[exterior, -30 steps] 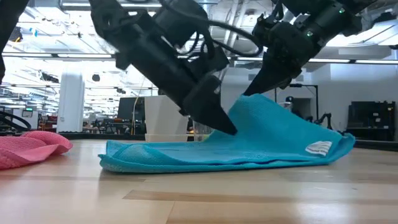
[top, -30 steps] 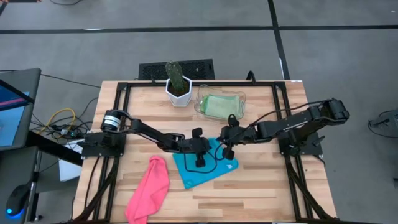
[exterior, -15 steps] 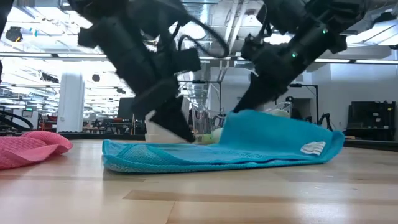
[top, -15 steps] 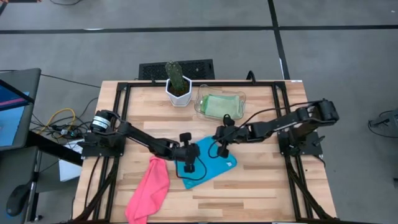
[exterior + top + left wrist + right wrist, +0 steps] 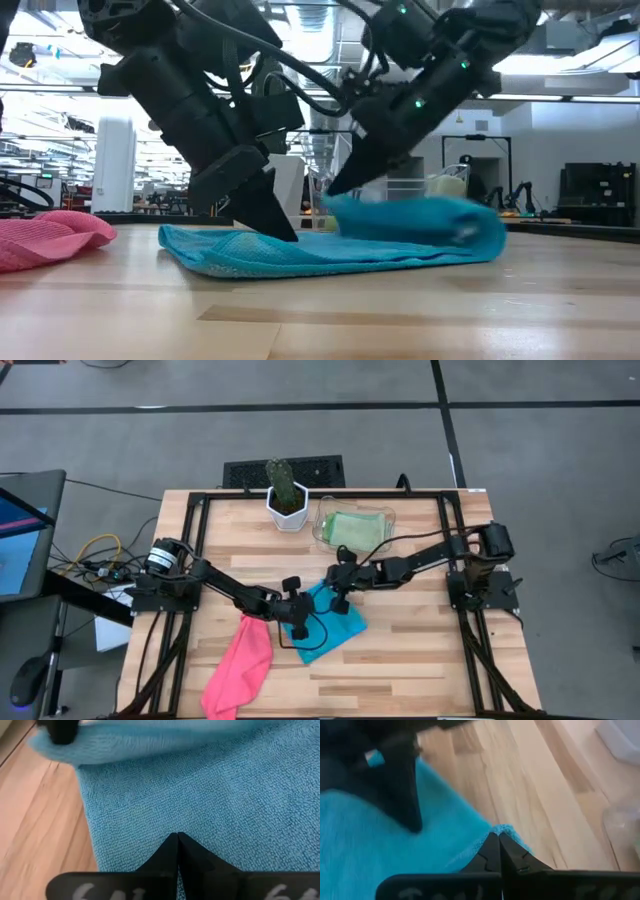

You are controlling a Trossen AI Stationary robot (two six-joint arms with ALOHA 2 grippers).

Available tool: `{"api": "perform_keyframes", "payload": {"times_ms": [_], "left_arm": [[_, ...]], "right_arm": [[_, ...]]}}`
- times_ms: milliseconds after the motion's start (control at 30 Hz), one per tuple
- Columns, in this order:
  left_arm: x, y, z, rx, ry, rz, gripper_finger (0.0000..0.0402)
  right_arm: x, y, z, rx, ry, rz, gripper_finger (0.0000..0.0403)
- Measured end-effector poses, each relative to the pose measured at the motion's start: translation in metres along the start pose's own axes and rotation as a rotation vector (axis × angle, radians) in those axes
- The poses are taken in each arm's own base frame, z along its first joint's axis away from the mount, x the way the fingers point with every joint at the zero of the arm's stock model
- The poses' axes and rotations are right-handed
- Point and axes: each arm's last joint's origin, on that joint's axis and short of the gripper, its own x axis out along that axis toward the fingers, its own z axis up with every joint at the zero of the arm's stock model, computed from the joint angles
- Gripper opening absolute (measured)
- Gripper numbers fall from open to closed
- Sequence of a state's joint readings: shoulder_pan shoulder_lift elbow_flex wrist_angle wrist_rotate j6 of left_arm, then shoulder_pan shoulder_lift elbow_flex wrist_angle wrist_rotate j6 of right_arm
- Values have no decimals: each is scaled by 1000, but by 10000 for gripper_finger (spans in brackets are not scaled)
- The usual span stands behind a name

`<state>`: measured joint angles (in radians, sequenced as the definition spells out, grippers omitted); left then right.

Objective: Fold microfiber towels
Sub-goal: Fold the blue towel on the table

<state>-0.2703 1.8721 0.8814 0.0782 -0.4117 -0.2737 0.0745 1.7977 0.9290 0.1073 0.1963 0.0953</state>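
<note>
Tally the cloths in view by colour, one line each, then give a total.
Turquoise blue towel, on the table under both grippers: 1
Hot pink towel, lying near the table's front left: 1
Light green towel, in the clear plastic tray: at least 1; whether more than one lies there cannot be told
Total: 3 that can be told apart

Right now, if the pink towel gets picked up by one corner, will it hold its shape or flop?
Probably flop: the pink towel lies crumpled in soft folds on the table. It likely weighs little for its size and, judging by the blue towel drooping from the right gripper, would hang limp.
</note>
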Motion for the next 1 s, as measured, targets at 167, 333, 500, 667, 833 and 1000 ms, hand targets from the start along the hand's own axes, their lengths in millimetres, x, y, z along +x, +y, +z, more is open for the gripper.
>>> {"api": "perform_keyframes", "payload": {"times_ms": [167,333,500,667,833,1000], "left_arm": [[0,0,1,-2,-6,-8,0],[0,0,1,1,-7,-8,0],[0,0,1,0,-10,-10,0],[0,0,1,3,-12,-10,0],[0,0,1,2,-13,-10,0],[0,0,1,1,-13,-10,0]], "right_arm": [[16,3,6,-25,14,15,10],[31,3,1,-24,50,53,10],[34,5,3,-28,38,58,12],[31,9,5,-48,33,98,12],[30,14,5,-65,24,112,14],[33,10,5,-54,19,100,17]]}}
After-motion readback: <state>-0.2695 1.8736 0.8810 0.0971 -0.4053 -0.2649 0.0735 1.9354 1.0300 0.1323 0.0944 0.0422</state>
